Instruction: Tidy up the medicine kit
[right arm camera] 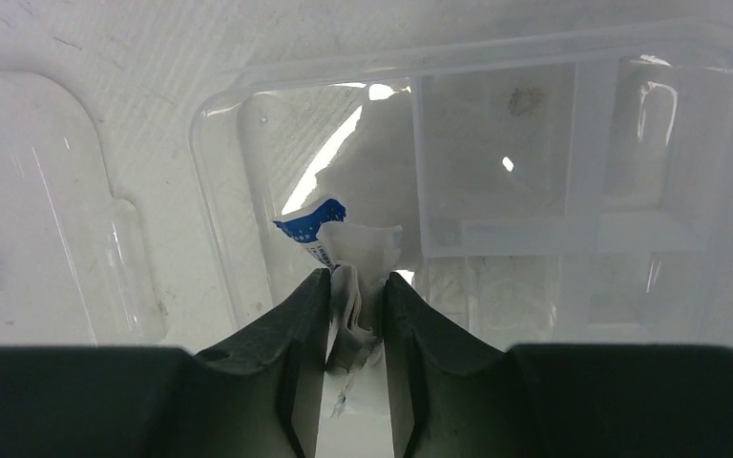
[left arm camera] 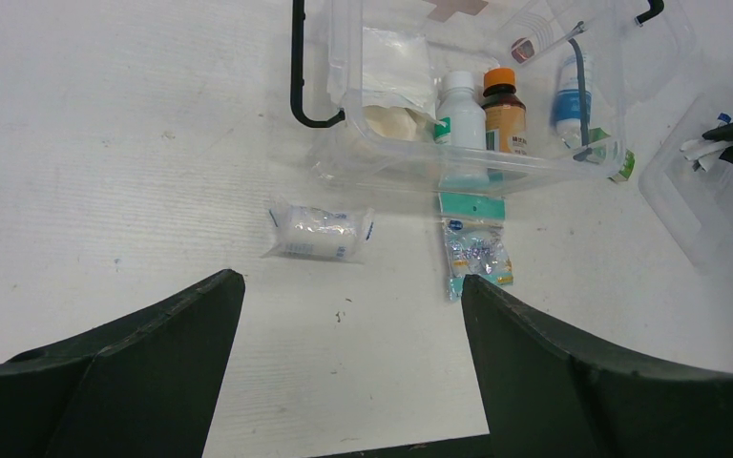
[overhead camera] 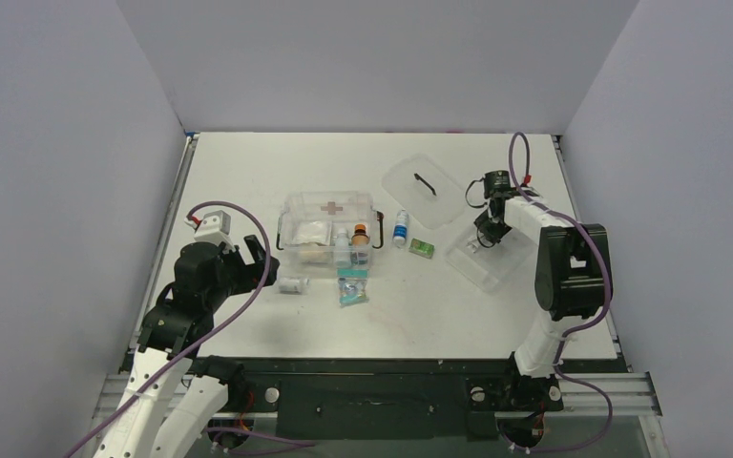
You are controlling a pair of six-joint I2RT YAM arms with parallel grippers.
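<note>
Over the shallow tray, right claw pinches a white packet; left claw gapes wide

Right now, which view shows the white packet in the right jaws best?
Right wrist: white packet close up, pinched in the right jaws over the clear tray. Top external shows only a pale speck; left wrist, a white scrap at frame edge.

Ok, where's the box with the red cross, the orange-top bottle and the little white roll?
medicine kit (overhead camera: 330, 207), top view, its red cross mark.
orange-capped bottle (left arm camera: 500, 78), left wrist view, its cap.
white roll (left arm camera: 317, 232), left wrist view, its middle.
</note>
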